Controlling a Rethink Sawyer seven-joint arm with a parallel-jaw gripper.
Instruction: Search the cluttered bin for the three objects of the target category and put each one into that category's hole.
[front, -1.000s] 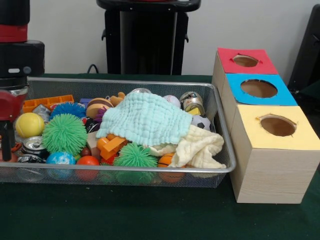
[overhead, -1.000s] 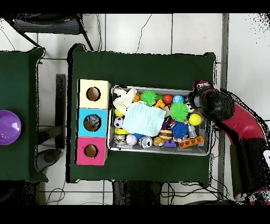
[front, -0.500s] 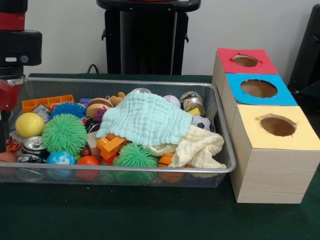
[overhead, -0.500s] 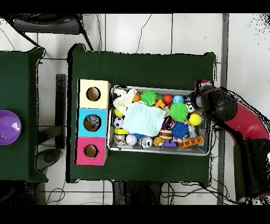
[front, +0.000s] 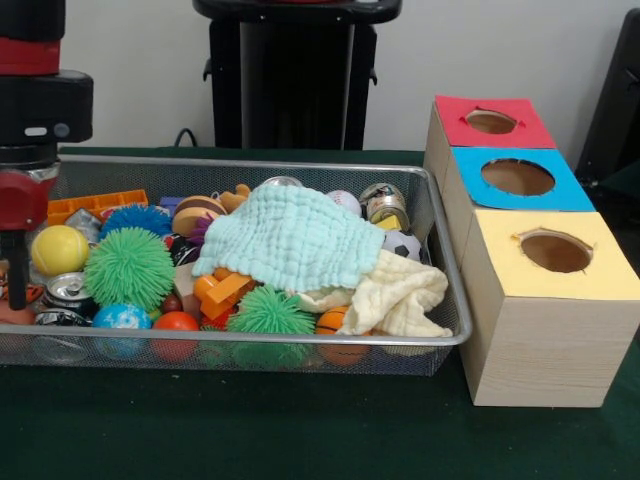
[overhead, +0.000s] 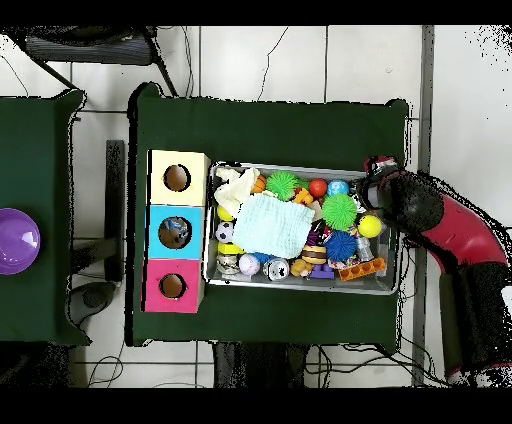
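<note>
Bin of clutter lies lengthwise across the green surface, beside the three holed boxes. My tool hangs at its end near the yellow ball; I cannot tell its opening.

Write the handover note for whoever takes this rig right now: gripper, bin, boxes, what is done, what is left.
Gripper: low at the end of the wire bin away from the boxes, by the yellow ball; open or shut cannot be told.
Bin: full of clutter; a mint cloth covers the middle, a cream cloth the corner by the yellow box.
Boxes: red box, blue box, yellow box stand beside the bin.
Done: no sorted object visible.
Left: find and post all three.
</note>
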